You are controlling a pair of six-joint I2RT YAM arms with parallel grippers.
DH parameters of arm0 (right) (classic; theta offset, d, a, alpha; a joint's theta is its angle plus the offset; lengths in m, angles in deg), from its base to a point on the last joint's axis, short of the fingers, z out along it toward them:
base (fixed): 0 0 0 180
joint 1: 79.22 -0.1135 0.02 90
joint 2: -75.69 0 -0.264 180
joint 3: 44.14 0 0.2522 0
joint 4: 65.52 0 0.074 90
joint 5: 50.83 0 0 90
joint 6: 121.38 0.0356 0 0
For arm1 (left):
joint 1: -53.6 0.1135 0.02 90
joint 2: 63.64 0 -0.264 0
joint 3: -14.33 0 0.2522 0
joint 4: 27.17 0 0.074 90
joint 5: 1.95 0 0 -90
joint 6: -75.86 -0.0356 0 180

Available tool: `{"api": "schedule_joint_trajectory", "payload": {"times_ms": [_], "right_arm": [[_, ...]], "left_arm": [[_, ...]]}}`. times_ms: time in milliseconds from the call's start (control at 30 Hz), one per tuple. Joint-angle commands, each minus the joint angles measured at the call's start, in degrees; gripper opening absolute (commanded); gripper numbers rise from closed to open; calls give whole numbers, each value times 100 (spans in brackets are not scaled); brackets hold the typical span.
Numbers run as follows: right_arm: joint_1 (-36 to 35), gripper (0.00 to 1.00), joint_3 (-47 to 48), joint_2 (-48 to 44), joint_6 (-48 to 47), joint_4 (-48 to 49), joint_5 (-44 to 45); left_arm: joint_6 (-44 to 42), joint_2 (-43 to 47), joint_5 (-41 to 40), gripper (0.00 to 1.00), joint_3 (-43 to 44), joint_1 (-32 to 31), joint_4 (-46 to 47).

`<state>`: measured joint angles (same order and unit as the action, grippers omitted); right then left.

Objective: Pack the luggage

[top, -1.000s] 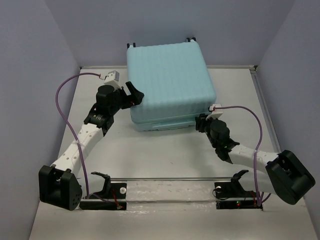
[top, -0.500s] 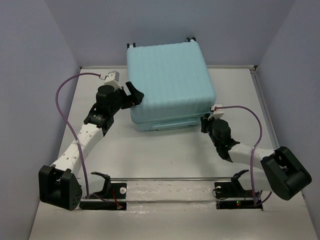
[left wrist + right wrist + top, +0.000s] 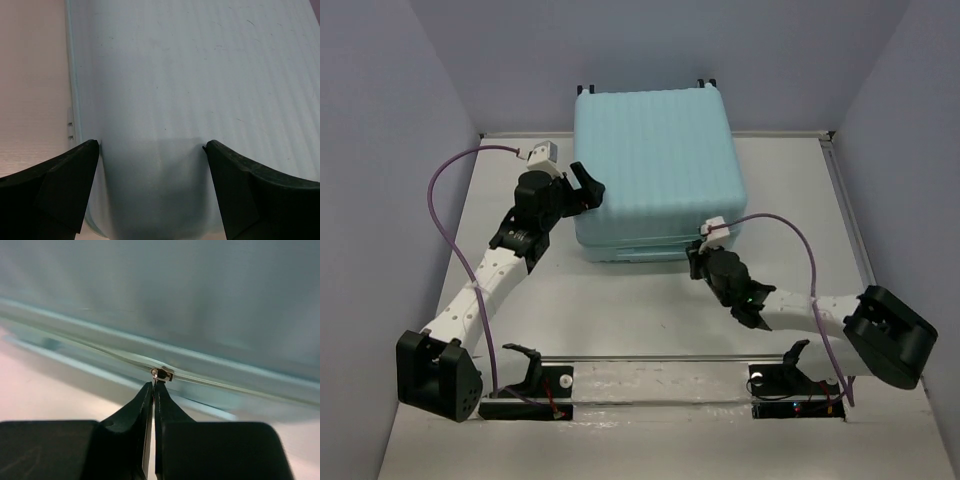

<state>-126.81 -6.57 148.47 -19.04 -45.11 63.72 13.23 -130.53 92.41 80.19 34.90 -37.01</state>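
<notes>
The pale mint-blue ribbed luggage [image 3: 655,165] lies flat at the back middle of the table, lid down. My left gripper [image 3: 588,188] is open, its jaws spread against the luggage's left side near the front corner; the shell [image 3: 190,85] fills the left wrist view. My right gripper [image 3: 697,258] is at the luggage's front edge, shut on the zipper pull [image 3: 162,374] on the zipper line [image 3: 240,387] between the two shell halves.
Grey walls close in the table on three sides. Two black stands with a clear bar [image 3: 660,357] sit along the near edge. Purple cables [image 3: 445,215] loop from each arm. Two wheels [image 3: 585,90] show at the luggage's far edge.
My right gripper has slid left along the luggage's front edge, from its right front corner towards the middle, drawing the zipper pull along. The left gripper has stayed put.
</notes>
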Motion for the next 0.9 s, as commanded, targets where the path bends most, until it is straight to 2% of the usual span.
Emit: {"api": "schedule_joint_trajectory", "payload": {"times_ms": [0, 100, 167, 333, 400, 500, 633, 667, 767, 833, 867], "right_arm": [[-1802, 7, 1280, 815, 453, 19, -865], [-2253, 7, 1932, 1861, 419, 107, -1067], [-2658, 7, 2583, 2396, 313, -33, -901], [-2659, 7, 2838, 2890, 533, 652, -1172], [-2659, 7, 3233, 3416, 559, 1044, -1661], [-2659, 7, 3576, 3857, 612, 1687, -2138], [-2659, 7, 4165, 4183, 638, 1900, -2323], [-2659, 7, 4262, 4297, 699, 2013, -2628], [-2711, 8, 4238, 4289, 840, 2014, -2763], [-2773, 20, 3852, 3834, 814, 1761, -2580], [-2773, 43, 3363, 3580, 823, 1577, -2492]], "left_arm": [[470, -131, 1049, 95, -86, -599, 3], [514, -70, 1076, 95, -42, -688, 3], [541, 44, 1119, 95, -42, -705, -14], [558, 229, 1233, 95, 2, -714, -172], [567, 282, 1365, 95, 142, -714, -269], [322, 378, 1392, 96, 668, -705, -925], [444, 695, 1602, 96, 828, -697, -1078], [566, 773, 1690, 96, 828, -697, -1078], [655, 923, 1647, 96, 837, -697, -1113], [638, 1064, 1542, 96, 846, -697, -1157], [568, 1090, 1507, 96, 846, -697, -1183]]}}
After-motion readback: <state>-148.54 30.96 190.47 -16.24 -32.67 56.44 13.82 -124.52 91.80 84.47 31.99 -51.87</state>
